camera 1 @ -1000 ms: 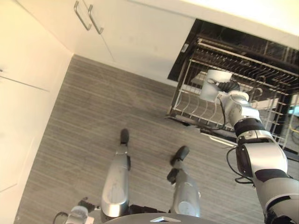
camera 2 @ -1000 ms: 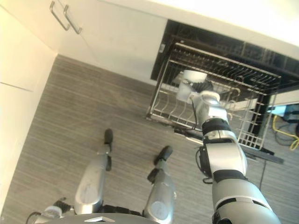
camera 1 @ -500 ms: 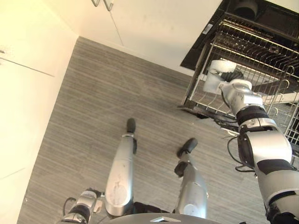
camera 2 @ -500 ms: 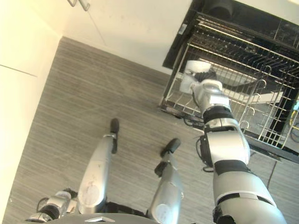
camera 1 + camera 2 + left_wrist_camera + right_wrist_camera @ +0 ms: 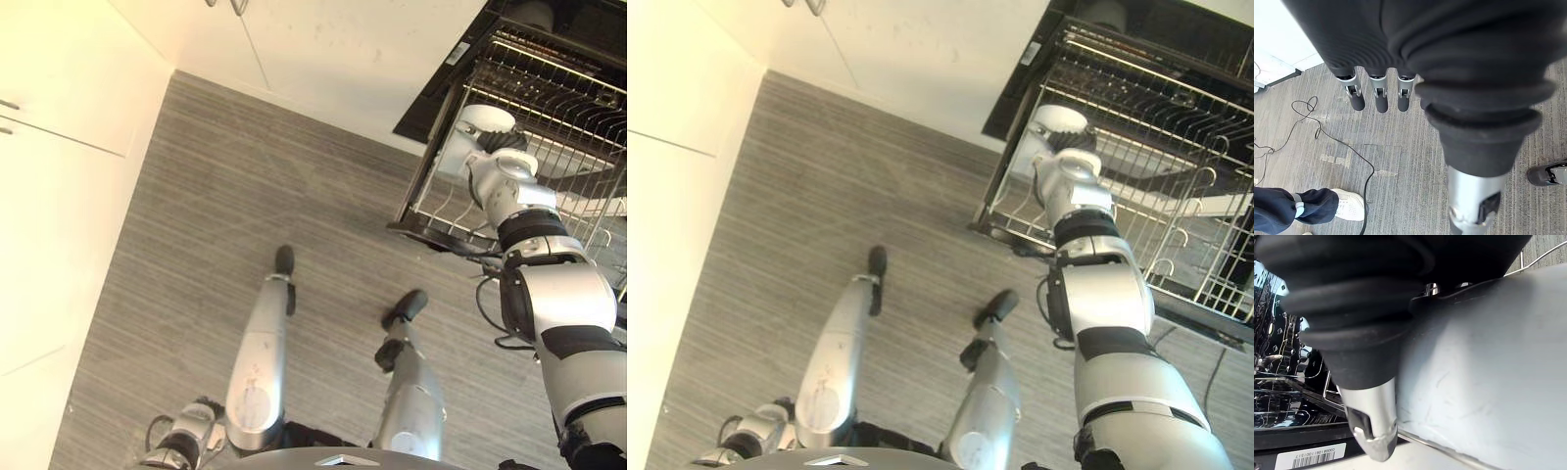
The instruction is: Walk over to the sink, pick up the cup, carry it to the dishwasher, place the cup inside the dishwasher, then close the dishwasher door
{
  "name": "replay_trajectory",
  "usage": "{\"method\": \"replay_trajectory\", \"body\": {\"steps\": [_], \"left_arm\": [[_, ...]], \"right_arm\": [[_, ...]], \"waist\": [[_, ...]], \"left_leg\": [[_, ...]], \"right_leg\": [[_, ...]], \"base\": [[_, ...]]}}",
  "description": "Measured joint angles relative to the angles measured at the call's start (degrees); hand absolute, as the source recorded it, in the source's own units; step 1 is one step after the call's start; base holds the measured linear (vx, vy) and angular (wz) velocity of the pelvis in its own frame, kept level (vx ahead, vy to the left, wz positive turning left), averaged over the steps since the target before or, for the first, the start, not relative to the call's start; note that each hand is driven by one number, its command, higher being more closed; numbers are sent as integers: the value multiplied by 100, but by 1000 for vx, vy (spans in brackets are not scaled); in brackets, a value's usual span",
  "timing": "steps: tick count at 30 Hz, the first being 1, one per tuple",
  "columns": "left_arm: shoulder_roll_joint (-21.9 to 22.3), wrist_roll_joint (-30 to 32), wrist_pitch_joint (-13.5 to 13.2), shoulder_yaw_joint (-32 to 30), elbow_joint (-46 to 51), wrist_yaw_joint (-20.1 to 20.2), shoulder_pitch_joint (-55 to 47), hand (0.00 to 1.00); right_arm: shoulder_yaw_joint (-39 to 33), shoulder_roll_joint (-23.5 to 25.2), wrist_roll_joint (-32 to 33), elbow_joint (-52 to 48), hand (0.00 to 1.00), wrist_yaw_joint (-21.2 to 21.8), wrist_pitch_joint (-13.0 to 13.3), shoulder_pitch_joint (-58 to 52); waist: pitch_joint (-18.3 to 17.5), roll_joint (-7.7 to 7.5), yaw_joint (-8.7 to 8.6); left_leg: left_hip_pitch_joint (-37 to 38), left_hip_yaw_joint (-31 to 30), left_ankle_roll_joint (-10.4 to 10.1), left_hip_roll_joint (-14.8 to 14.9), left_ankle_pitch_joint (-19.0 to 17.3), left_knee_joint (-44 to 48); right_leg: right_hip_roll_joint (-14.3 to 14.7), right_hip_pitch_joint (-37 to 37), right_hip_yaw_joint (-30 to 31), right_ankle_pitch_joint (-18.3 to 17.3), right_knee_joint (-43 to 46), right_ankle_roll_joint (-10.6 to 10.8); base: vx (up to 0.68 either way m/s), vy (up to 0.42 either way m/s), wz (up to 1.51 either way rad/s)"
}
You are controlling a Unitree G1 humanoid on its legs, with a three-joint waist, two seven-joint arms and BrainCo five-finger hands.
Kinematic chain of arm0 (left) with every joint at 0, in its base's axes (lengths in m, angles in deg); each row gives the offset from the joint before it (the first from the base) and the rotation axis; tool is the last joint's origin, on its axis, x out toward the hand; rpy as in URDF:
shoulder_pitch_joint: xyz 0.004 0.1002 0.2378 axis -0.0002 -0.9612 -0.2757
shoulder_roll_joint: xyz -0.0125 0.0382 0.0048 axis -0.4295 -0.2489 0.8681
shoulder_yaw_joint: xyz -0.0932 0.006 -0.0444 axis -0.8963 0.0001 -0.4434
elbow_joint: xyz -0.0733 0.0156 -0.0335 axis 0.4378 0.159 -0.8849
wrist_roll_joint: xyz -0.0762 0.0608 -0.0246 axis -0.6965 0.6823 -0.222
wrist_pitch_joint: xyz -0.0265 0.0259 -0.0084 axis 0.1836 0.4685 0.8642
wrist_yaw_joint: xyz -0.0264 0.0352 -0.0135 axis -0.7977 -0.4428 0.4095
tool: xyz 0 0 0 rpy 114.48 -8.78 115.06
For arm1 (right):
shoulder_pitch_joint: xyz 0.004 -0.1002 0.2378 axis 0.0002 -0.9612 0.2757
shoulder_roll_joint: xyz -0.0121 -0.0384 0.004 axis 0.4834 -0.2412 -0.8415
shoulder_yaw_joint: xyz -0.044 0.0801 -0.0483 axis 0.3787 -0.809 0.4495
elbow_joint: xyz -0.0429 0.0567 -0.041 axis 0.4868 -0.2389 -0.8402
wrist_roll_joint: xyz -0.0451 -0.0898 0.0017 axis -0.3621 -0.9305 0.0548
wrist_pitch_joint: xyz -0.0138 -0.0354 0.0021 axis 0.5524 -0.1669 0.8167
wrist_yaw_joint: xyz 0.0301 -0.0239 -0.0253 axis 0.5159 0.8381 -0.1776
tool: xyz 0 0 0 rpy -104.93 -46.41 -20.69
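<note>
Our right hand [image 5: 495, 162] grips the white cup [image 5: 470, 132]. The cup sits just ahead of the palm, over the pulled-out dishwasher rack [image 5: 578, 108]. Left hand [image 5: 1376, 95] hangs slack, well away.

White barcode sticker [image 5: 1305, 458] on the dishwasher [image 5: 436, 93] frame, digits too small to trust. Another small label [image 5: 1032, 52] there, unreadable.

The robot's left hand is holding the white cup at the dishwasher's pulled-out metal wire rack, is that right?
Not the left. It is the right hand that holds the white cup at the dishwasher's pulled-out metal wire rack, as the left eye view shows. The left hand hangs low, fingers straight and empty.
</note>
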Motion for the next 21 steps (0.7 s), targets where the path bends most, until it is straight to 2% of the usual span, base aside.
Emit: {"method": "replay_trajectory", "body": {"steps": [5, 9, 14, 18, 20, 21], "left_arm": [[7, 15, -92, 0, -41, -82, -7, 0], [0, 109, -221, 5, -22, -109, -59, 0], [-53, 126, -209, 5, 269, -93, -311, 0], [-211, 263, -158, -8, 564, 10, -595, 0], [-237, 347, -100, -15, 589, 72, -905, 0], [-236, 347, -83, -15, 589, 78, -980, 0]], "right_arm": [[-66, 44, -100, -3, 0, -574, 208, -2], [-182, 101, -228, -190, 0, -835, 395, -11], [-308, 192, -326, -1001, 0, -846, 392, -294], [-525, 405, -339, -1457, 0, -791, 338, -826], [-571, 521, -332, -1790, 0, -675, 302, -1299], [-647, 563, -331, -1886, 0, -658, 286, -1448]], "waist": [[-9, 13, 9], [-9, 14, -33], [-13, -11, -220], [-64, -155, -359], [-368, -396, -470], [-441, -457, -481]], "left_leg": [[246, 76, 16, 38, -113, 51], [657, 220, 30, 42, -214, 19], [1380, 422, 1, -56, -184, -339], [2061, 537, -94, -108, -72, -784], [2339, 610, -142, -107, -42, -1036], [2424, 638, -147, -107, -40, -1100]], "right_leg": [[-1, 238, 29, -14, 13, 3], [-43, 530, 105, -70, -4, -56], [-159, 1038, 88, -103, -115, -54], [-196, 1458, 54, -142, -138, 41], [-196, 1597, -52, -184, -142, 92], [-195, 1640, -53, -192, -141, 94]], "base": [[-11, 0, -2], [-24, 9, -12], [35, -8, -7], [95, -41, -5], [139, -54, -9], [139, -34, -10]]}}
